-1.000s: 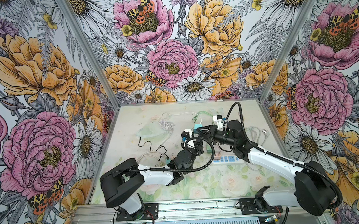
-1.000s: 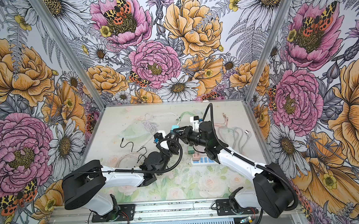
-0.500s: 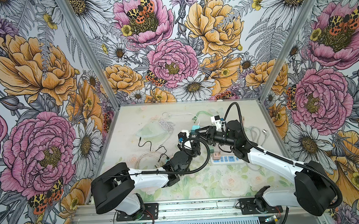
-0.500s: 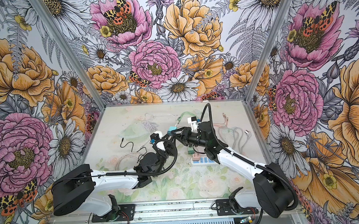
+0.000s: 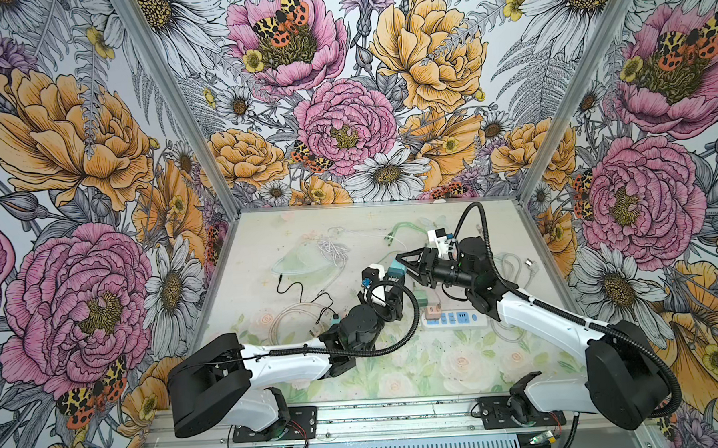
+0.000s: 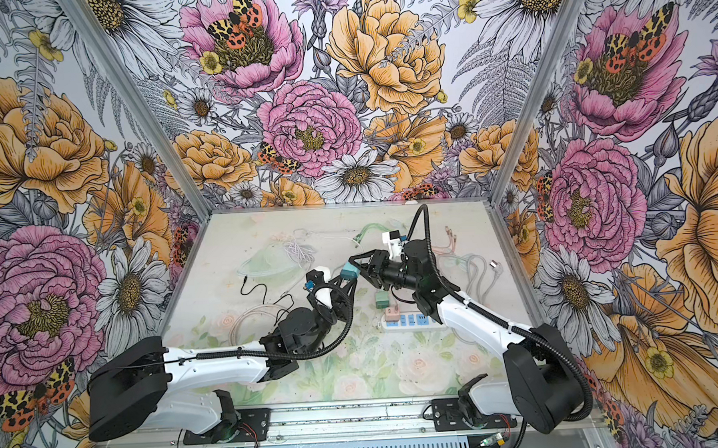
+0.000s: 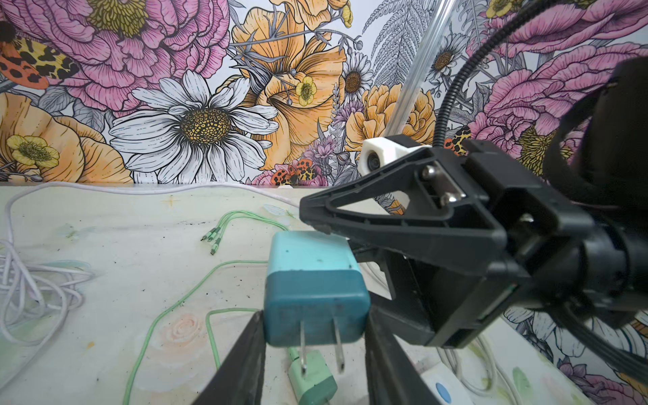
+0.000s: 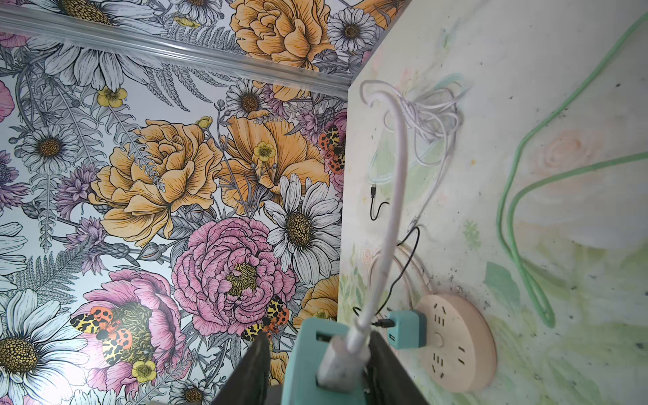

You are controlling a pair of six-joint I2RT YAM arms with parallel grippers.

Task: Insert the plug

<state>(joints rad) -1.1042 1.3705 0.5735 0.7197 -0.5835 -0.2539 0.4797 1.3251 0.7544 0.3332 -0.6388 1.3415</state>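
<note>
A two-tone teal charger (image 5: 396, 270) (image 6: 348, 272) hangs above the table's middle. My left gripper (image 5: 393, 278) (image 7: 315, 314) is shut on its sides, with the two metal prongs pointing down in the left wrist view. In the right wrist view a white cable's plug (image 8: 338, 364) sits in a port on the charger's (image 8: 308, 364) end face. My right gripper (image 5: 405, 264) (image 8: 319, 336) is open around that end, with a gap showing between one finger and the charger. The white cable (image 8: 392, 210) arcs away to a bundle on the table.
Below the grippers lie a green charger (image 5: 420, 297) and a white power strip (image 5: 457, 318) with a pink charger (image 5: 433, 312) plugged in. A round pink socket hub (image 8: 456, 340) holds another teal charger (image 8: 406, 329). Green cables (image 5: 399, 231), a white bundle (image 5: 333, 251) and a black cable (image 5: 298, 290) are strewn about.
My right gripper's jaws have spread apart around the cable's plug. The left arm's elbow has swung to the left, while the charger has stayed roughly in place.
</note>
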